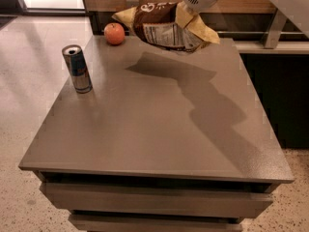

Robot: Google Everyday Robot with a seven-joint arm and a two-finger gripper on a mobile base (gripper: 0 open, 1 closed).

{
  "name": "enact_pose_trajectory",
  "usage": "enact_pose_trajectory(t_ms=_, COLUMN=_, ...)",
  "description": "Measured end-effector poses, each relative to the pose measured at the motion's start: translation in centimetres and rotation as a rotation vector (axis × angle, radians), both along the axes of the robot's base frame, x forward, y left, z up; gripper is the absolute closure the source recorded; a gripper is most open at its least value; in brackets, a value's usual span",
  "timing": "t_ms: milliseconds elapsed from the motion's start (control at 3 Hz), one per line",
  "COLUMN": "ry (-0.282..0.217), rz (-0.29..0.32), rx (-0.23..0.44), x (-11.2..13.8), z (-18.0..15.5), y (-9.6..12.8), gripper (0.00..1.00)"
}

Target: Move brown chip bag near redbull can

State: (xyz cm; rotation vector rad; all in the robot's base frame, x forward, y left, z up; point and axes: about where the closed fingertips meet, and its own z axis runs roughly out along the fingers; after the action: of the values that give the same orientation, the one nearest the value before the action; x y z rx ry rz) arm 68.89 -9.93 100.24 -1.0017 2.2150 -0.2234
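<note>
The brown chip bag point(161, 25) hangs in the air over the far edge of the table, tilted, its white label panel facing me and its pale yellow ends sticking out left and right. My gripper point(186, 11) comes down from the top of the view and is shut on the bag near its right end. The redbull can point(77, 69) stands upright near the table's left edge, well to the left of and nearer to me than the bag.
A red-orange apple point(114, 33) sits at the far left of the grey table point(159, 129), between can and bag. A dark counter with a metal rail point(270, 33) stands behind and to the right. Speckled floor lies to the left.
</note>
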Motion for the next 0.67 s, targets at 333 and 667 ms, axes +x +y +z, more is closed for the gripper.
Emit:
enact_pose_trajectory(t_ms=333, ry=-0.007, rz=-0.036, rx=-0.006, x=0.3, z=-0.6, y=2.2, gripper=1.0)
enact_pose_trajectory(t_ms=667, ry=-0.017, rz=-0.13, rx=0.003, x=1.1, z=-1.2, y=4.0, gripper=1.0)
